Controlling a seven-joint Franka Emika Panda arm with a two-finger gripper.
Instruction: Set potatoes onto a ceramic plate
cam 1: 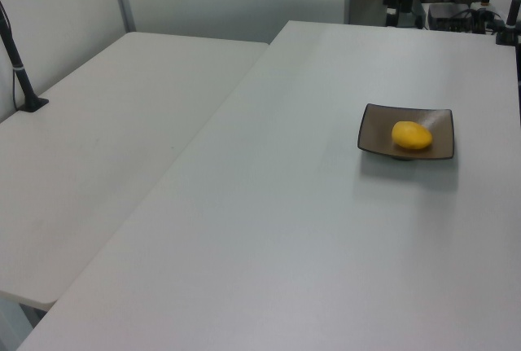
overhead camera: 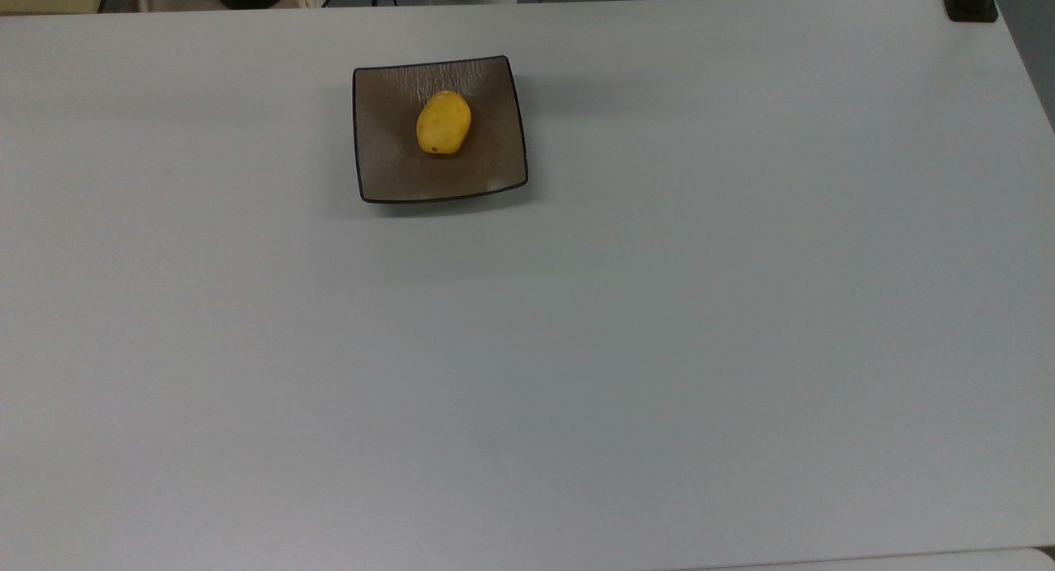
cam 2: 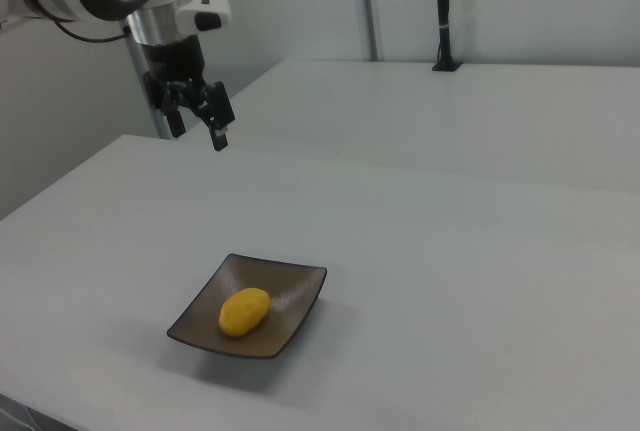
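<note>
Pincer, upper left of the right view, hangs spread and empty. Lower centre, the small bright-yellow oval potato lies on the square glossy brown ceramic plate; probably light, firm, smooth—best pinched across its narrow middle.

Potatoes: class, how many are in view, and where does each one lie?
1. The potato lies on the ceramic plate, near its middle, touching nothing else. Nothing in these views could hide another.
</note>
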